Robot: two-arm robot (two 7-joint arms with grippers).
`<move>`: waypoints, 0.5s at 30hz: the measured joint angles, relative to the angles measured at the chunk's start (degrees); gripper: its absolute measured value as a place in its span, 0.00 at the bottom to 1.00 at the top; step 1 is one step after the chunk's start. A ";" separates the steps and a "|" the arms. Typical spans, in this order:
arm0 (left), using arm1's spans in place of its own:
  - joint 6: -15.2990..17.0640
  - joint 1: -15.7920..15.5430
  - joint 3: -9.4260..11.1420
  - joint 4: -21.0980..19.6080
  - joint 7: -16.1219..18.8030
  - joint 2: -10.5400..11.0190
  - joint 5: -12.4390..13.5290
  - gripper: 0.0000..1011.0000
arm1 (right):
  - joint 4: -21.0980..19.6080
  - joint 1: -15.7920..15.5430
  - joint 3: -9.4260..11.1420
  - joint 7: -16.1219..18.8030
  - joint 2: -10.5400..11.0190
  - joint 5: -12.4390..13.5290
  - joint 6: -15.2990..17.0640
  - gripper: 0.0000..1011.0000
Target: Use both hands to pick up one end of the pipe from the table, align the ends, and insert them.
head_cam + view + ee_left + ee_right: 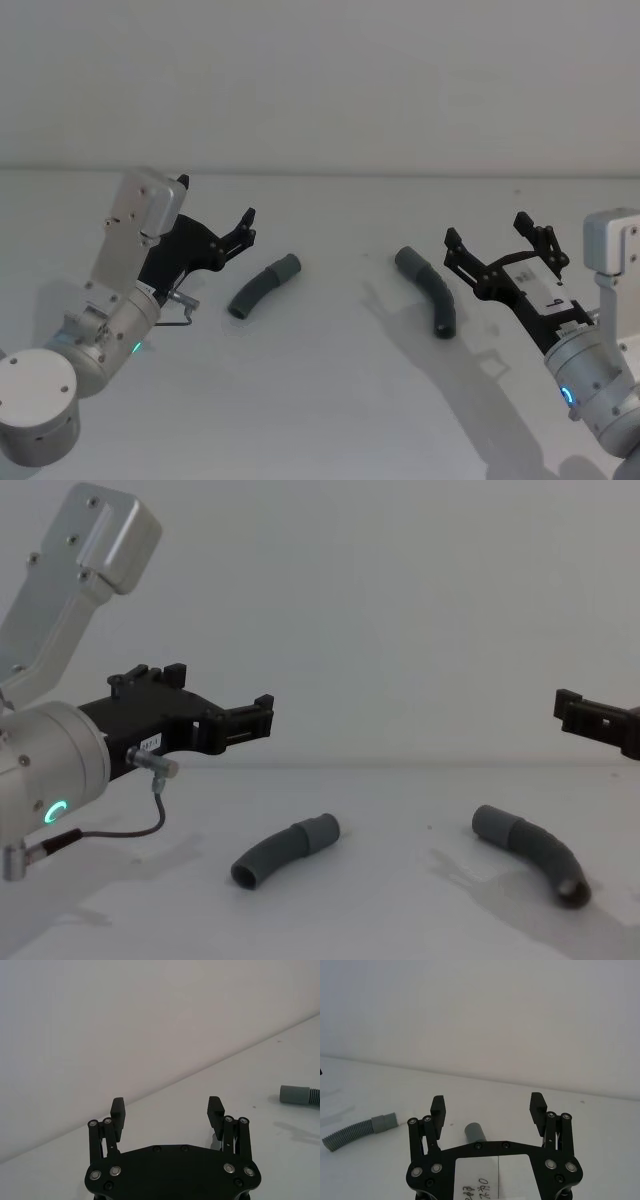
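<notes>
The left gripper (166, 1109) hangs raised above the table (330, 400), fingers spread wide, gripping nothing; the left pipe piece (263, 286) lies flat just beyond it. The right gripper (487, 1105) is raised too, fingers spread, the right pipe piece (428, 290) near its tips. The pieces sit well apart, bare table between them and back to the far edge.

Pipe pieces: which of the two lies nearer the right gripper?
The right-hand piece, lying just in front of the open right gripper; the other piece lies over by the left gripper.
</notes>
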 joint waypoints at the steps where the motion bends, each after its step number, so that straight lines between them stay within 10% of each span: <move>1: 0.00 0.00 0.00 0.00 0.00 0.00 0.00 0.99 | 0.00 0.00 0.00 0.00 0.00 0.00 0.00 0.99; 15: 0.48 -0.35 -0.23 0.03 -1.77 0.27 -0.97 0.99 | 0.00 0.00 0.00 0.00 0.00 0.00 0.00 0.99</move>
